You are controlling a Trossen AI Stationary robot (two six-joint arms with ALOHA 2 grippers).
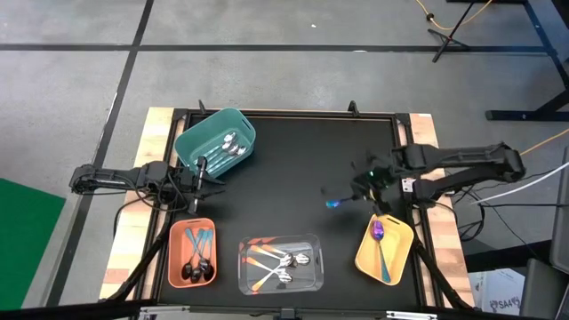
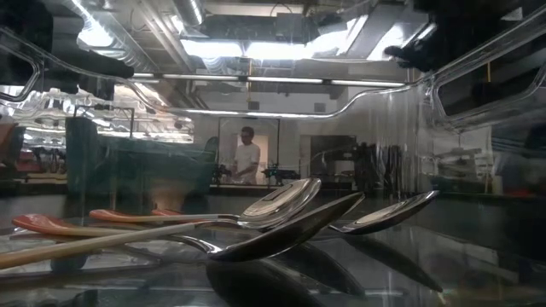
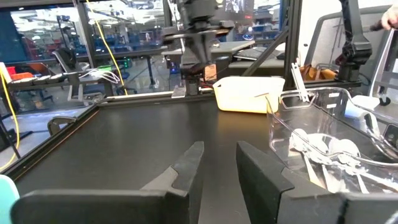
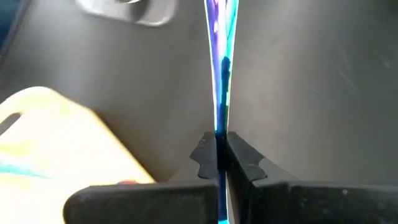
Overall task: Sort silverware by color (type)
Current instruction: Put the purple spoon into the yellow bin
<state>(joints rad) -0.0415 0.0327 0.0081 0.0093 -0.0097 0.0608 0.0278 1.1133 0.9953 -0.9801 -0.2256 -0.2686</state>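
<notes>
Nearest the front edge of the black table (image 1: 293, 169), a clear plastic bin (image 1: 280, 264) holds silver spoons with orange handles (image 1: 277, 262). Left of it, a salmon bin (image 1: 192, 252) carries black-bowled, teal-handled spoons (image 1: 197, 260); right of it, a yellow bin (image 1: 385, 248) holds a purple-bowled, teal-handled spoon (image 1: 380, 236). Farther back, the right gripper (image 4: 221, 152) pinches the thin iridescent handle of another purple-and-teal spoon (image 4: 219, 68) above the tabletop. The left gripper (image 3: 214, 165), fingers partly apart and empty, sits beside the teal bin (image 1: 216, 140) holding all-silver spoons (image 1: 229, 148).

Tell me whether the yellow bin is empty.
Not empty: the yellow bin holds one purple-bowled, teal-handled spoon in the high view.
</notes>
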